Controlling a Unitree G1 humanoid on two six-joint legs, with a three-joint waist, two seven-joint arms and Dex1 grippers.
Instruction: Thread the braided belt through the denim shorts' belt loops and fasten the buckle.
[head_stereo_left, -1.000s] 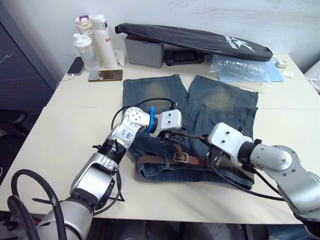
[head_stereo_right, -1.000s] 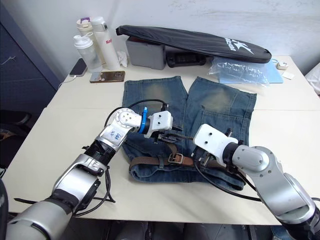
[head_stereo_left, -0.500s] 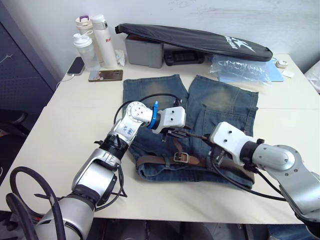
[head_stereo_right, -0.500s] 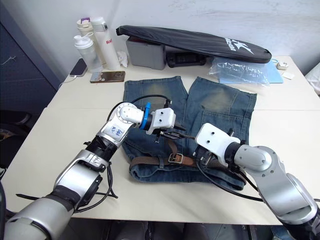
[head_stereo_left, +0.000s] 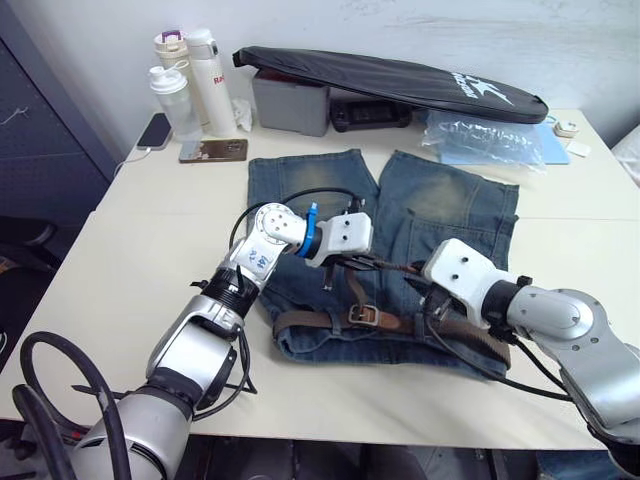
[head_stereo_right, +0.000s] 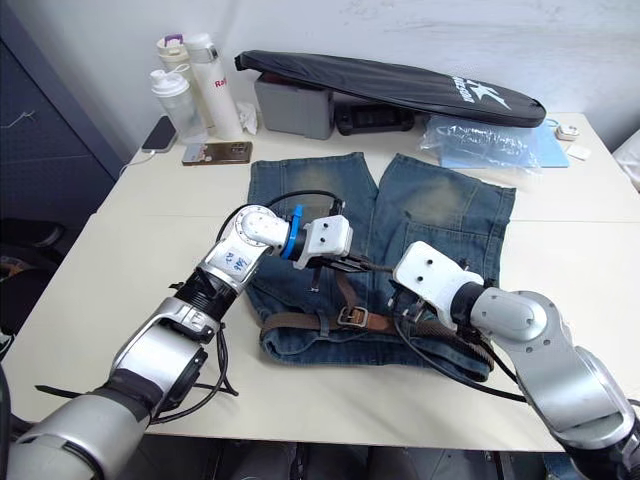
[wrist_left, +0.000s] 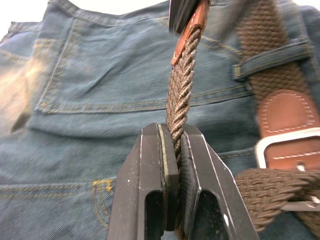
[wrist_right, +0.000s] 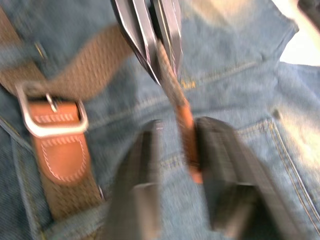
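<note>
The denim shorts (head_stereo_left: 440, 205) lie flat on the table, waistband toward me. The braided belt (head_stereo_left: 315, 322) runs along the waistband under a belt loop (wrist_left: 270, 54), and its buckle (head_stereo_left: 361, 314) rests near the middle. My left gripper (wrist_left: 176, 150) is shut on the belt's free braided end, holding it raised over the shorts and pointing at my right gripper (head_stereo_left: 415, 277). In the right wrist view the belt's tan leather tip (wrist_right: 186, 125) sits between my right gripper's (wrist_right: 182, 170) open fingers, close to one of them. The buckle (wrist_right: 52, 112) lies beside them.
Bottles (head_stereo_left: 190, 85), a phone (head_stereo_left: 212, 150), a grey box (head_stereo_left: 290, 100), a long black bag (head_stereo_left: 400, 78) and a clear plastic bag (head_stereo_left: 480, 135) line the table's back. A black cable (head_stereo_left: 470, 365) from my right arm trails over the shorts' waistband.
My left gripper has moved slightly to the right and closed on the belt end that my right gripper was holding. My right gripper has opened around the tan tip, which now sits between its fingers.
</note>
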